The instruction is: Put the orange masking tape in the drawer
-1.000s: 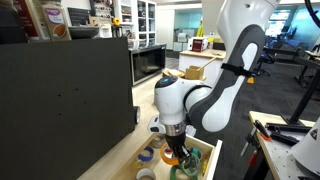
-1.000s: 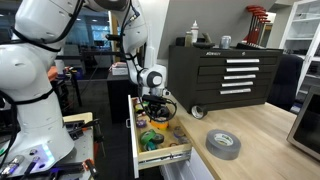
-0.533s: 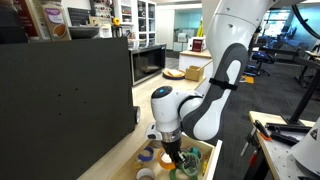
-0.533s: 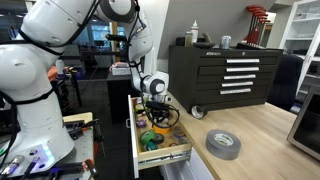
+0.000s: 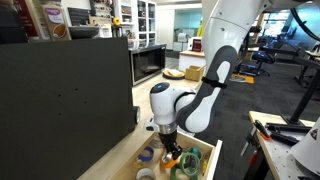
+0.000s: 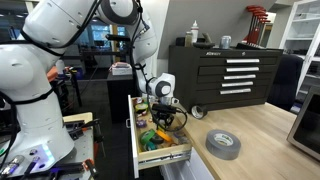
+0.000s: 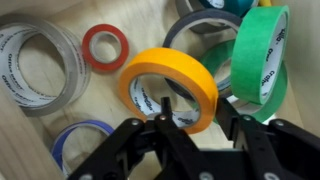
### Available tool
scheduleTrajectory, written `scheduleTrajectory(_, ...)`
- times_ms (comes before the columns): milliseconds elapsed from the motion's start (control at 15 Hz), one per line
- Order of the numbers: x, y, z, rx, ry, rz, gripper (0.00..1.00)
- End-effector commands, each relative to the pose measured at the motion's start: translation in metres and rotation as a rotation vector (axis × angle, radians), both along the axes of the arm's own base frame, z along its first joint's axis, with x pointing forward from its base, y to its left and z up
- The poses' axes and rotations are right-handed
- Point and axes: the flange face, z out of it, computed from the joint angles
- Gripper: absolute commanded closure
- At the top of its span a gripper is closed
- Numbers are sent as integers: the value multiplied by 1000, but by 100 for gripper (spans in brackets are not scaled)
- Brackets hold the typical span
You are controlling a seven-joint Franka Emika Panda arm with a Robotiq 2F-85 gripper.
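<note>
The orange masking tape [image 7: 190,75] is a tilted ring with a pale core, resting among the other rolls in the open light-wood drawer [image 7: 75,105]. My gripper [image 7: 197,108] is opening around its wall, with one finger inside the ring and one outside. In both exterior views the gripper [image 5: 168,150] [image 6: 160,118] reaches down into the drawer [image 5: 207,163] [image 6: 163,156], which stands pulled out. A band of orange [image 5: 171,158] shows under the fingers.
In the drawer lie a green roll [image 7: 262,50], a red ring [image 7: 104,47], a clear tape roll [image 7: 35,65] and a blue ring [image 7: 80,140]. A large grey roll [image 6: 223,144] lies on the wooden counter. A black tool chest [image 6: 225,75] stands behind.
The arm has shifted a little along the drawer and stays low inside it, letting go of the orange tape.
</note>
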Motion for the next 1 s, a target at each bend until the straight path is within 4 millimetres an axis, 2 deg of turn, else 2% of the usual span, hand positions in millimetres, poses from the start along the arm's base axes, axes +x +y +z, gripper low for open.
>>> scheduleTrajectory(0,2,-21,26,15,-42,-18,19)
scheduleTrajectory(200,3,-37,48,20,-67,-43,2)
scheduleTrajectory(533,3,-57,106,2,-113,-93,0)
scheduleTrajectory(733,3,-61,139,-22,-129,-129,0)
scheduleTrajectory(933,3,-62,163,-37,-121,-152,0)
